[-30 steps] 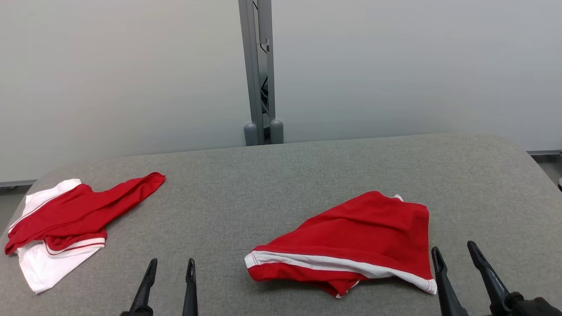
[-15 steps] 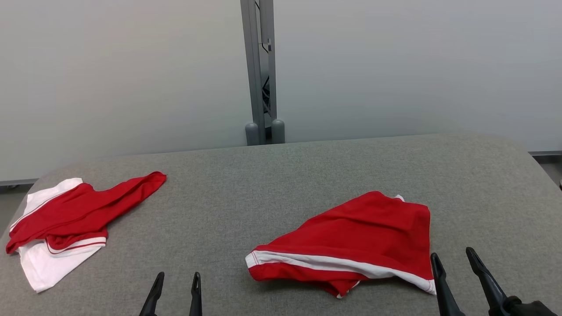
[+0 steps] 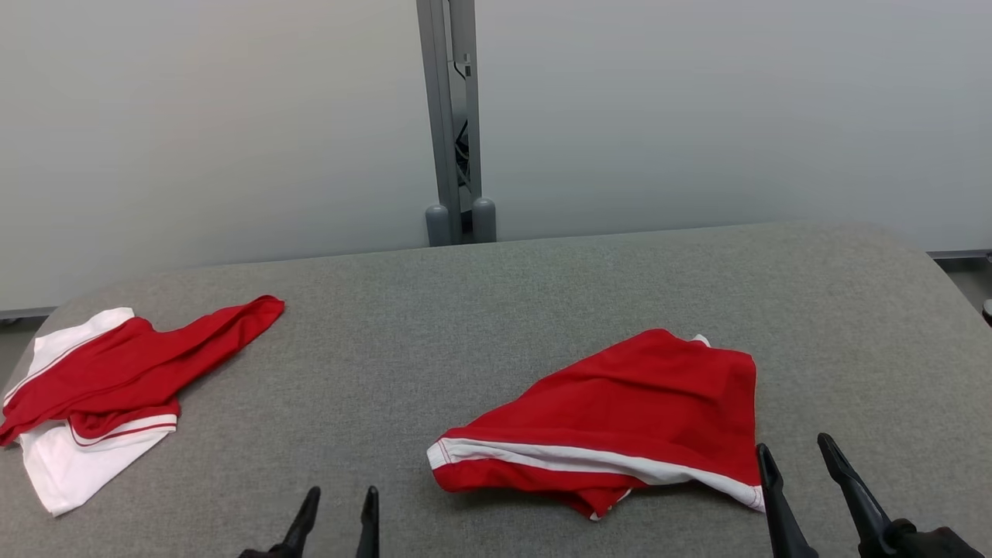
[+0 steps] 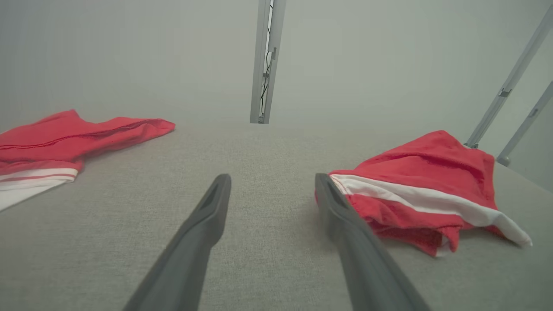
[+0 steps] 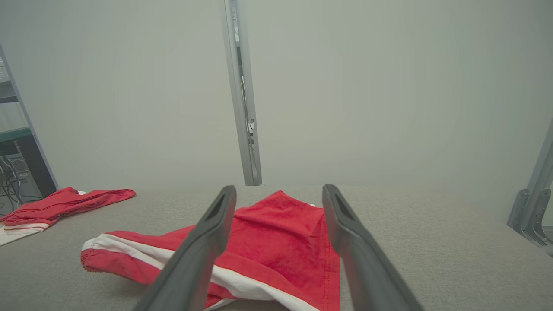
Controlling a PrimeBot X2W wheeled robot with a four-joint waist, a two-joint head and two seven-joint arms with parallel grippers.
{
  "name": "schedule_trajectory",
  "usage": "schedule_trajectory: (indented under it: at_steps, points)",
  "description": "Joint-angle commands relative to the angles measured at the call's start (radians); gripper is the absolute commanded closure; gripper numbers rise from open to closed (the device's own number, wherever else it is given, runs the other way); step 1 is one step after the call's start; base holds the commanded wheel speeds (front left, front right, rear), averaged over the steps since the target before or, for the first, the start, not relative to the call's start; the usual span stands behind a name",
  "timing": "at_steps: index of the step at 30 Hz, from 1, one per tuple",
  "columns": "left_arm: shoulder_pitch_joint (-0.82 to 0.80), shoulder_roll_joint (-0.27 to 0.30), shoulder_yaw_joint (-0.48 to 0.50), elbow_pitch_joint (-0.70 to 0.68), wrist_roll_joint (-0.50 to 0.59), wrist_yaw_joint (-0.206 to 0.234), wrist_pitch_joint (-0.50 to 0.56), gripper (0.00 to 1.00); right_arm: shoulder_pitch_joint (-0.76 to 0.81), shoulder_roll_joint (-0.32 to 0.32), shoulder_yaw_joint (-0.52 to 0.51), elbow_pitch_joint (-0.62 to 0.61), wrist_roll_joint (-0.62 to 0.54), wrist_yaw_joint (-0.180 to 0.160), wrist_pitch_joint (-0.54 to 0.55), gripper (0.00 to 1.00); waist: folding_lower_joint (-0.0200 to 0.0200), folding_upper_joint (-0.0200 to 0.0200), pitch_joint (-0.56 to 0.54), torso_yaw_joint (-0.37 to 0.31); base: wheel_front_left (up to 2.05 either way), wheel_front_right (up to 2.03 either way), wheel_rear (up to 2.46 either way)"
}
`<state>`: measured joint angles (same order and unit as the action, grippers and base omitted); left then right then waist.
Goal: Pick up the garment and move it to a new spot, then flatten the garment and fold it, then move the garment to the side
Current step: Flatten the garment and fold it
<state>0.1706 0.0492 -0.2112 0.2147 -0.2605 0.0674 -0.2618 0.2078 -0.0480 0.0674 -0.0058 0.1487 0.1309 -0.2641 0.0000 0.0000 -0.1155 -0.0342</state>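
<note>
Both sets of fingers are spread wide and holding nothing. The garment [image 3: 620, 422], red with a white stripe along its near hem, sits crumpled on the grey desk [image 3: 480, 325], out toward 4 o'clock from the desk's middle. The right gripper [image 3: 794, 446] is at about 5 o'clock, just beside the garment's near right corner but not touching it as far as I can tell. The left gripper [image 3: 342, 491] is down near 6 o'clock, apart from the cloth.

What I'd worry about:

- The cloth is bunched in layers, with a bit of hem tucked under at the near edge. Pinch only the top layer and it'll unroll lopsided when lifted. Pinch too many and it stays a lump, which makes flattening harder.
- The desk surface looks felt-like, so dragging instead of lifting could snag the fabric and twist it.
- There's a second garment [image 3: 116, 380], red and white too, off at 9 o'clock by the desk's edge. I'm guessing the near one is the target, but a new spot chosen too far that way could end up overlapping it.
- A one-handed lift from that corner would probably leave the rest trailing.
</note>
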Motion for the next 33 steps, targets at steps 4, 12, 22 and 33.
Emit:
schedule_trajectory:
  at_steps: [4, 12, 22, 33]
  points:
    - [-0.063, 0.003, -0.052, 0.094, -0.064, -0.051, -0.003, 0.0, -0.018, -0.005, 0.003, 0.003, -0.01, 0.0, -0.001, 0.0, 0.0, 0.0, 0.015, -0.009, 0.0, 0.0, 0.0]
    - [-0.212, 0.004, -0.156, 0.244, -0.201, -0.093, 0.032, 0.0, -0.042, -0.005, 0.017, 0.004, -0.019, 0.0, -0.001, 0.0, 0.0, 0.0, 0.044, -0.036, 0.0, 0.0, 0.0]
    - [-0.338, 0.003, -0.206, 0.349, -0.223, -0.064, 0.095, 0.0, -0.058, -0.005, 0.03, 0.006, -0.02, 0.0, -0.001, 0.0, 0.0, 0.0, 0.089, -0.069, 0.0, 0.0, 0.0]
    - [-0.36, 0.004, -0.215, 0.393, -0.266, -0.077, 0.091, 1.0, -0.067, -0.005, 0.03, 0.01, -0.015, 0.0, -0.001, 0.0, 0.0, 0.0, 0.093, -0.084, 0.0, 0.0, 0.0]
